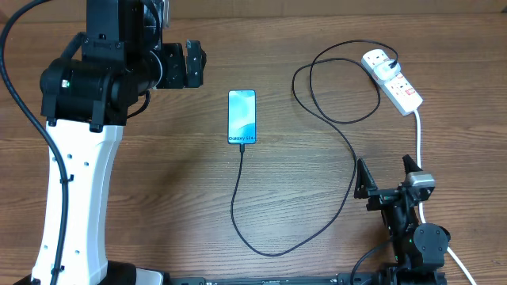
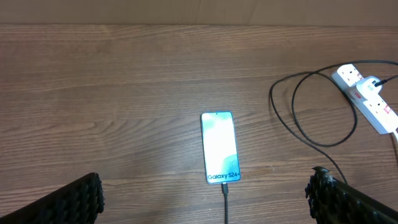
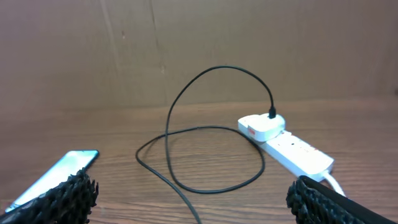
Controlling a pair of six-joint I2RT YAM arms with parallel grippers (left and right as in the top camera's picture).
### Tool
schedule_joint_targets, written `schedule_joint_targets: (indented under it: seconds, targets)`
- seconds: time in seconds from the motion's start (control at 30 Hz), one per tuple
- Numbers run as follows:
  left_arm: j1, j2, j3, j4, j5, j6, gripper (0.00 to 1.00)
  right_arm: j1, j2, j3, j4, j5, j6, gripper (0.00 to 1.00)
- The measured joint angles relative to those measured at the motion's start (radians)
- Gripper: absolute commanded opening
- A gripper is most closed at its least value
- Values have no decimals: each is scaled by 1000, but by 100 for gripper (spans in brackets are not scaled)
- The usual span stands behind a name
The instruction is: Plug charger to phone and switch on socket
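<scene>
As far as we can judge from how things lie, most of the task looks done. The phone (image 1: 242, 117) lies flat near the middle of the table (image 1: 174, 206) with its screen lit. The charger (image 2: 226, 202) runs up to the middle of the phone's near edge and appears to be seated there, though the joint is too small for us to be sure it is fully home. From there the cable loops across the table to the socket (image 1: 396, 83) at the far right, where its other end stands plugged into the middle outlet. We see a red mark (image 1: 409, 90) on the socket, but we cannot tell whether the switch is on or off. The lit screen hints at power without proving it. The switch is the one step we would count as possibly left, together with a check of the connector at the phone. The left gripper (image 1: 182, 65) hovers to the left of the phone with its fingers (image 2: 78, 199) spread as wide as they go and nothing between them. The right gripper (image 1: 386, 176) sits low at the near right, well apart from the socket. Its fingers (image 3: 68, 196) are equally wide apart and empty, and they point toward the socket and the cable loop.
</scene>
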Motion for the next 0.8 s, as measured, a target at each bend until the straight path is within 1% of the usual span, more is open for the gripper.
schedule_joint_targets:
  seconds: [0.27, 0.8]
  targets:
    - [0, 0, 0, 0, 0, 0, 100, 0, 0, 0, 0, 0, -51, 100]
    - [0, 0, 0, 0, 0, 0, 100, 0, 0, 0, 0, 0, -63, 100]
